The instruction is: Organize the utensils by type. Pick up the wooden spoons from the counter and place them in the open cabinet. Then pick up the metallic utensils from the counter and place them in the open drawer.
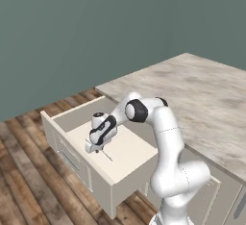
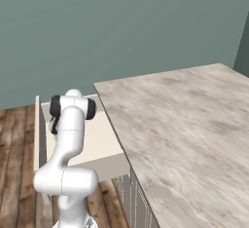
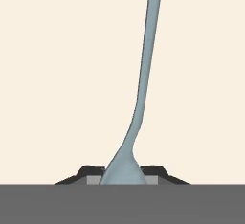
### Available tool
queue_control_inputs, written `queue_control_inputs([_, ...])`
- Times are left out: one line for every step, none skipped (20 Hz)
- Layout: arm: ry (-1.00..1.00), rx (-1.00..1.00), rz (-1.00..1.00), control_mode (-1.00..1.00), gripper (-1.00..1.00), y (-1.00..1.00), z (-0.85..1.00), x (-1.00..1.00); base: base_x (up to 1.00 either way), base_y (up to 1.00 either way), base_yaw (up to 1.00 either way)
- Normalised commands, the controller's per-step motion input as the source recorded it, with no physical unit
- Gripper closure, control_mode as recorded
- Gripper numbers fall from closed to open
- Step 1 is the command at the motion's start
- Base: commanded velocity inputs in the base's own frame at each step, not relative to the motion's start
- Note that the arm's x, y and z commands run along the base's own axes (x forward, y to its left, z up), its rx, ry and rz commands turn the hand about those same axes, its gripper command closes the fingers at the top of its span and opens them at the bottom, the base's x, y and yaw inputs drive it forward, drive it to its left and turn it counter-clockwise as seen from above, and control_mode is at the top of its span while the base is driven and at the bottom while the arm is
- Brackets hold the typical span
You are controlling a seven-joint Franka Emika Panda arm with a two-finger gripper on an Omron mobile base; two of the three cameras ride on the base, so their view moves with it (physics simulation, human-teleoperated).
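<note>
The hand view shows the gripper (image 3: 123, 176) jaws pinched on a grey metal spoon (image 3: 143, 82) over the open drawer's (image 1: 126, 153) cream floor. From the left base view, it sits close to the drawer's front panel, walls well apart, counter (image 1: 202, 94) just beyond.

Even, soft rendered light; faint shadows
</note>
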Motion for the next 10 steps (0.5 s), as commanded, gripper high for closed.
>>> queue_control_inputs([0.0, 0.0, 0.0, -1.0, 1.0, 0.0, -0.54, 0.0, 0.0, 0.0, 0.0])
queue_control_inputs([0.0, 0.0, 0.0, -1.0, 1.0, 0.0, -0.5, 0.01, 0.0, 0.0, 0.0])
queue_control_inputs([0.01, -0.01, 0.0, -1.0, 1.0, 0.06, -0.49, 0.04, 0.0, 0.0, 0.0])
queue_control_inputs([0.01, -0.01, 0.0, -1.0, 1.0, 0.06, -0.46, 0.07, 0.0, 0.0, 0.0])
queue_control_inputs([0.0, -0.01, 0.0, -1.0, 1.0, 0.11, -0.46, 0.09, 0.0, 0.0, 0.0])
queue_control_inputs([0.0, -0.01, 0.0, -1.0, 1.0, 0.15, -0.46, 0.14, 0.0, 0.0, 0.0])
queue_control_inputs([0.0, -0.02, 0.0, -1.0, 1.0, 0.2, -0.44, 0.16, 0.0, 0.0, 0.0])
queue_control_inputs([0.0, -0.03, 0.0, -1.0, 1.0, 0.26, -0.44, 0.17, 0.0, 0.0, 0.0])
queue_control_inputs([0.0, -0.03, 0.0, -1.0, 1.0, 0.3, -0.38, 0.19, 0.0, 0.0, 0.0])
queue_control_inputs([0.0, -0.03, 0.0, -1.0, 1.0, 0.36, -0.33, 0.19, 0.0, 0.0, 0.0])
